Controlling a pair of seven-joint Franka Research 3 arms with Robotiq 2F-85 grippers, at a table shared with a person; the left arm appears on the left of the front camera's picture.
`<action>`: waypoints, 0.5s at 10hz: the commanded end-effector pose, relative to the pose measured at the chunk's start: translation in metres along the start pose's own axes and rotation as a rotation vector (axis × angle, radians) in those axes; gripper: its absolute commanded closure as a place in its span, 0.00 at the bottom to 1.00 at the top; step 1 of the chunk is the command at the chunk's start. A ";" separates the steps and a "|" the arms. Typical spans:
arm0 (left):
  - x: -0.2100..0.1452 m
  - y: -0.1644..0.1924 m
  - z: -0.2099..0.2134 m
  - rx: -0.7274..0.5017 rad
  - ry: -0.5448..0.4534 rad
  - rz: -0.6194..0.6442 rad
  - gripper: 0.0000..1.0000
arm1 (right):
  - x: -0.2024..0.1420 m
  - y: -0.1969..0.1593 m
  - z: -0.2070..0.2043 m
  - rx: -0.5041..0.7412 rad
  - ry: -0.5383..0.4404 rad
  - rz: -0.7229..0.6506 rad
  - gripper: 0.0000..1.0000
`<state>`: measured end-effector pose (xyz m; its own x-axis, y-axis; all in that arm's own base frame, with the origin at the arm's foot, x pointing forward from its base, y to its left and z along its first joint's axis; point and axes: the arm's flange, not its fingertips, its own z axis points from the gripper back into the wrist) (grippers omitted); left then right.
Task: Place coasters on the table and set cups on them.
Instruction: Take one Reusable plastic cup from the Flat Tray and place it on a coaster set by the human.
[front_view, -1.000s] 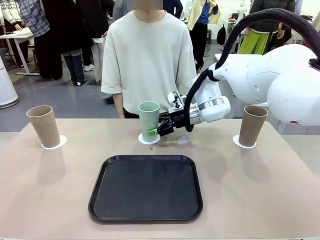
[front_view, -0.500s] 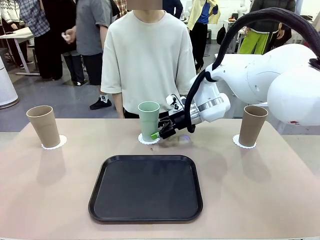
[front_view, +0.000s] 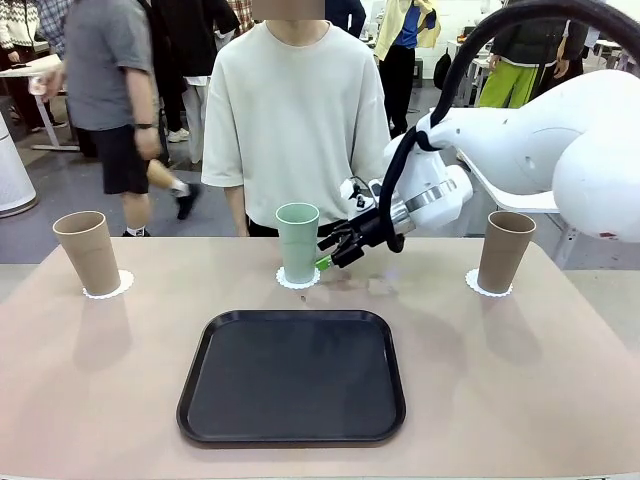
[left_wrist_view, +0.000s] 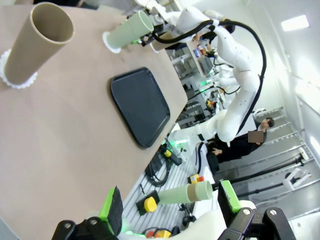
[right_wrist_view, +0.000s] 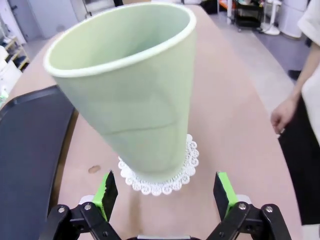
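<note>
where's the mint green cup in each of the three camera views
Front view: the mint green cup stands at centre, on a coaster beyond the black tray.
Left wrist view: top centre, lying sideways in the picture.
Right wrist view: large, upper centre, beyond the open right gripper.
Shared landmark: the black tray.

Three cups (front_view: 297, 241), three coasters (front_view: 298, 279), one black tray (front_view: 292, 376), seemingly.
</note>
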<state>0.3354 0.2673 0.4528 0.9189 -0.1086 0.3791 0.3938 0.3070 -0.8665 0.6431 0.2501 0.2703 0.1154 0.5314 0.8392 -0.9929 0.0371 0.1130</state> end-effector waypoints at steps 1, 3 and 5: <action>0.001 -0.002 0.001 0.013 -0.006 0.016 0.00 | 0.004 0.029 0.037 -0.063 0.105 -0.020 0.00; 0.001 -0.002 0.001 0.013 -0.006 0.016 0.00 | 0.018 0.056 0.077 -0.110 0.259 -0.050 0.00; 0.001 -0.002 0.001 0.013 -0.006 0.016 0.00 | 0.057 0.107 0.117 -0.146 0.536 -0.077 0.00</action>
<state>0.3354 0.2675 0.4526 0.9192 -0.1082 0.3786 0.3931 0.3070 -0.8667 0.5793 0.1790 0.3600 0.1526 0.7902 0.5935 -0.9857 0.1650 0.0338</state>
